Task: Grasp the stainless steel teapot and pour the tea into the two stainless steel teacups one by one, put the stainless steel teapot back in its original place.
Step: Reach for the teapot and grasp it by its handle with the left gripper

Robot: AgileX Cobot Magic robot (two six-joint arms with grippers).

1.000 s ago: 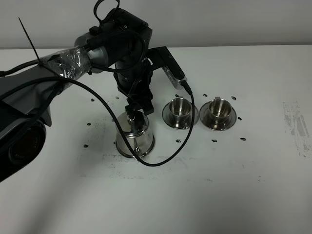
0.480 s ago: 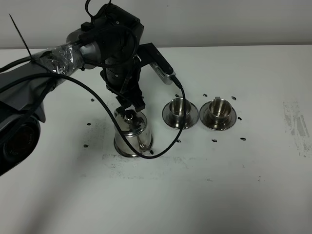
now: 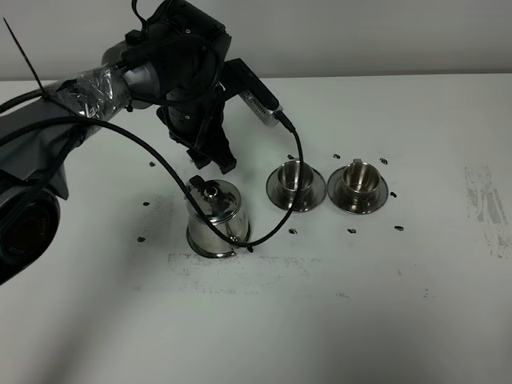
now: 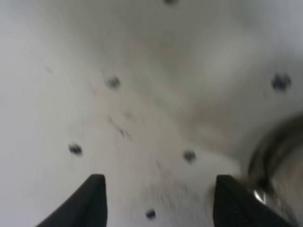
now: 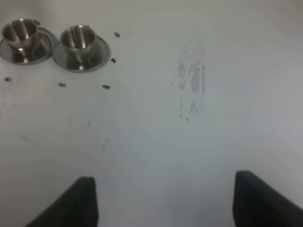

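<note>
The stainless steel teapot (image 3: 214, 218) stands upright on the white table, left of centre, and shows as a steel blur (image 4: 279, 151) in the left wrist view. My left gripper (image 3: 212, 166) hovers just behind and above its lid, clear of it. In its wrist view this gripper (image 4: 161, 208) is open with only table between the fingers. The two stainless steel teacups (image 3: 294, 178) (image 3: 358, 179) sit on saucers to the teapot's right, also seen as cups (image 5: 21, 30) (image 5: 78, 38). My right gripper (image 5: 165, 203) is open and empty. Tea and the original place cannot be made out.
A black cable (image 3: 264, 232) loops from the left wrist across the teapot's front. Small black marks dot the table around the steelware. A scuffed grey patch (image 3: 488, 208) lies at the far right, seen as a smear (image 5: 191, 80) in the right wrist view.
My left gripper has drawn up and back to the left, off the teapot's lid. The teapot stays standing where it was. The cups have not moved.
</note>
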